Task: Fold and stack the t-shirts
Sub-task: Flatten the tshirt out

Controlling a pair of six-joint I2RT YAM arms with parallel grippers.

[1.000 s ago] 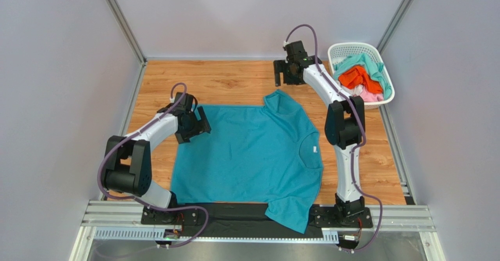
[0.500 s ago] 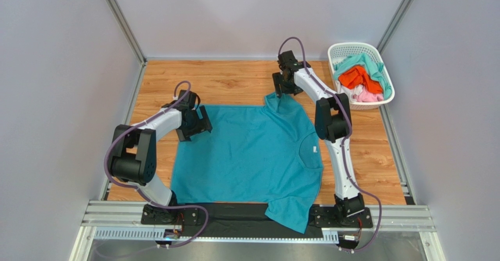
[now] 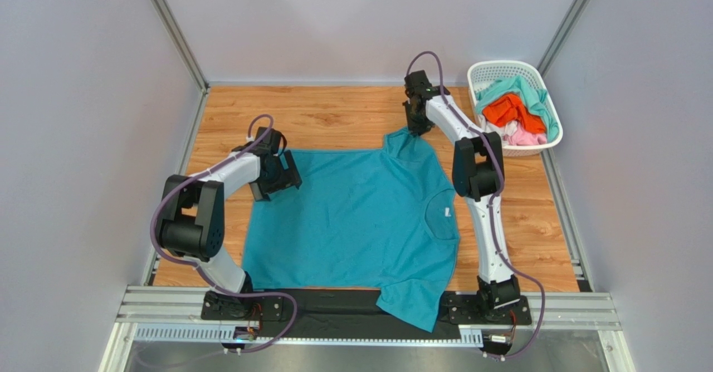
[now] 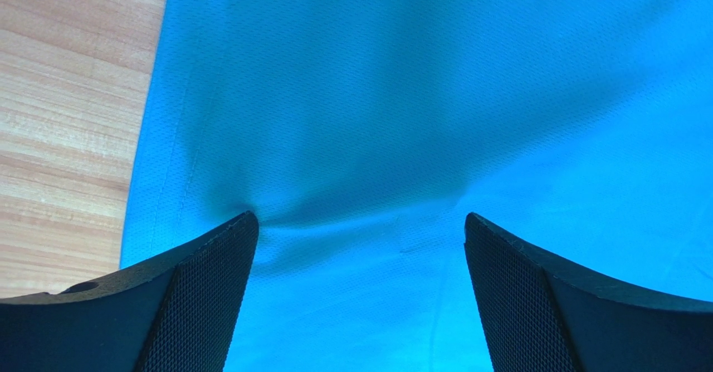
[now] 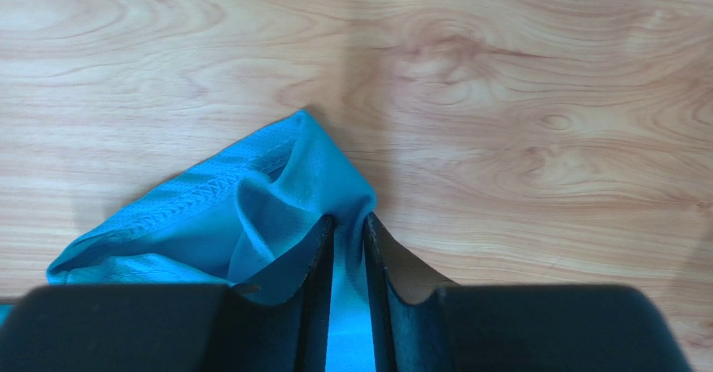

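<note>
Overhead, we see the teal shirt (image 3: pixel 360 222) spread flat on the wooden table (image 3: pixel 335 117), with its collar toward the right arm and its hem toward the left arm. A small white label (image 3: pixel 449 213) shows inside the neckline. The near sleeve (image 3: pixel 414 305) hangs past the table's front edge and lies over the black strip between the two arm bases.

At the far left corner of the hem we find the left gripper (image 4: pixel 360 222). Its fingers (image 4: pixel 201 305) are spread wide and rest on the cloth. The wrist view shows a shallow pucker of fabric running between the two tips, with bare wood just left of the hem. Nothing is clasped.

At the far sleeve we find the right gripper (image 5: pixel 348 220). Its fingers (image 5: pixel 393 280) are drawn almost together, with a fold of the sleeve's stitched edge pinched between them. That corner of cloth stands bunched up off the wood, and the rest of the sleeve trails back toward the body of the shirt.

In the far right corner stands a white basket (image 3: pixel 473 80), well apart from the teal shirt. It holds an orange shirt (image 3: pixel 506 109), a mint-green shirt (image 3: pixel 527 88) and a pink shirt (image 3: pixel 523 138), heaped loosely.
</note>
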